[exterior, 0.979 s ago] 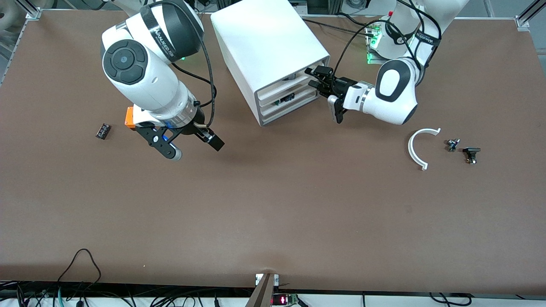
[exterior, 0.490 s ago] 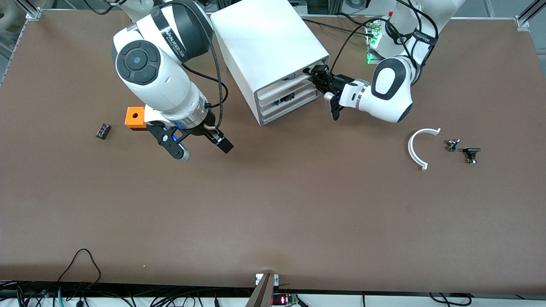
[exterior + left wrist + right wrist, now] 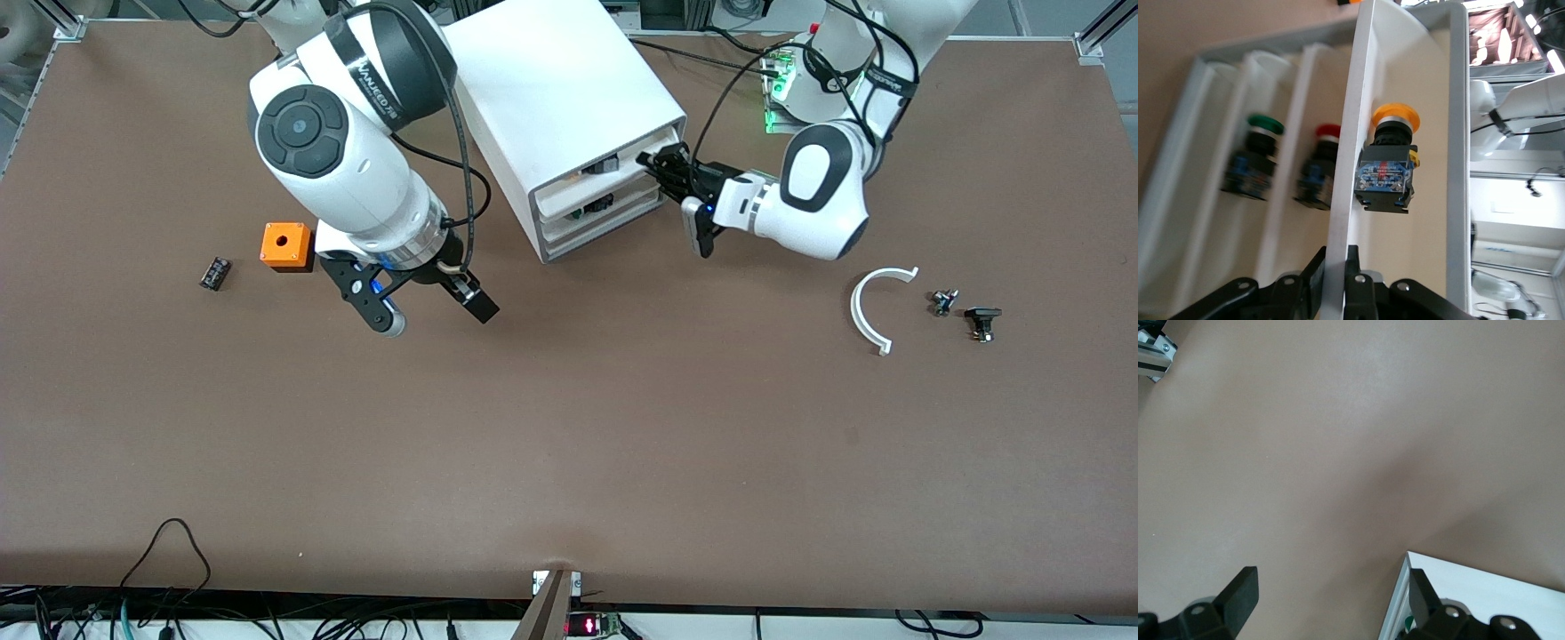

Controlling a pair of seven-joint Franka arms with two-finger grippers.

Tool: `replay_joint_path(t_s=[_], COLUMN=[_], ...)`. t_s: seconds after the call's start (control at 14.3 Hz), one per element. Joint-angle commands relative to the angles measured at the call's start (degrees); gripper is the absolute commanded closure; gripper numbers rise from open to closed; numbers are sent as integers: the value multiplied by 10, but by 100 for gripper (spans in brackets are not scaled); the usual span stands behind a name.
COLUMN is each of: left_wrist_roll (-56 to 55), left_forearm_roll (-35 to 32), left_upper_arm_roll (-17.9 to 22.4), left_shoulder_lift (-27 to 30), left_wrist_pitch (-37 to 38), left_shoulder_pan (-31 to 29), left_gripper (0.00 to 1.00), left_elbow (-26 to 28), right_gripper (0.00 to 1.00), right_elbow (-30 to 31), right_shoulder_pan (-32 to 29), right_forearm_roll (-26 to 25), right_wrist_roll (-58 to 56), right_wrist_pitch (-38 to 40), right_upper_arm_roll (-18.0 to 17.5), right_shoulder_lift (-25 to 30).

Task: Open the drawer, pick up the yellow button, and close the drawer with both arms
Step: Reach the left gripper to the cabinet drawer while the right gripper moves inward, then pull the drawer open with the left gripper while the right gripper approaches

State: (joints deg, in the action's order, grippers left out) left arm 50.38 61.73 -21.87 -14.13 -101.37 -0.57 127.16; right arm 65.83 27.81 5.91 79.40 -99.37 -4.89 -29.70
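Observation:
The white cabinet (image 3: 551, 80) stands toward the robots' side of the table, and its uppermost drawer (image 3: 622, 178) is pulled out a little. My left gripper (image 3: 662, 169) is shut on that drawer's front wall. In the left wrist view its jaws (image 3: 1336, 257) pinch the thin white wall (image 3: 1345, 167). The button (image 3: 1390, 160), orange-capped with a black and blue body, lies inside the drawer just past that wall. My right gripper (image 3: 437, 317) hangs open and empty over bare table beside the cabinet, toward the right arm's end. The right wrist view shows its fingers spread (image 3: 1331, 583).
A green-capped button (image 3: 1258, 160) and a red-capped one (image 3: 1319, 167) sit in the lower drawers. An orange cube (image 3: 285, 245) and a small black part (image 3: 214, 272) lie toward the right arm's end. A white curved piece (image 3: 867, 311) and two small parts (image 3: 942, 302) (image 3: 981, 320) lie toward the left arm's end.
The left gripper closed on the top drawer's front. The right arm drifted toward the cabinet, uncovering the orange cube, with its gripper still open.

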Motion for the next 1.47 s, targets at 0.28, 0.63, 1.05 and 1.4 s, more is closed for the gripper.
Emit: replay_joint_path(t_s=[0.28, 0.63, 1.05, 1.4], left_wrist_roll=[-12, -5, -5, -4], left_forearm_roll=[-197, -216, -219, -258], left_upper_arm_roll=[14, 14, 13, 11], left_shoulder_lift=[-113, -127, -121, -123], left_wrist_pitch=[10, 13, 30, 93], left_shoulder_pan=[-81, -88, -97, -144], left_gripper=[100, 1, 0, 0], left_elbow=[-169, -204, -238, -283], right_gripper=[0, 0, 0, 0], right_elbow=[-25, -26, -30, -30], right_shoulder_pan=[33, 73, 130, 153], right_forearm_roll=[8, 6, 5, 7], right_wrist_roll=[70, 150, 254, 319], right_wrist_pitch=[-20, -57, -122, -180], right_upper_arm_roll=[-1, 0, 0, -1], right_shoulder_lift=[-22, -37, -63, -85])
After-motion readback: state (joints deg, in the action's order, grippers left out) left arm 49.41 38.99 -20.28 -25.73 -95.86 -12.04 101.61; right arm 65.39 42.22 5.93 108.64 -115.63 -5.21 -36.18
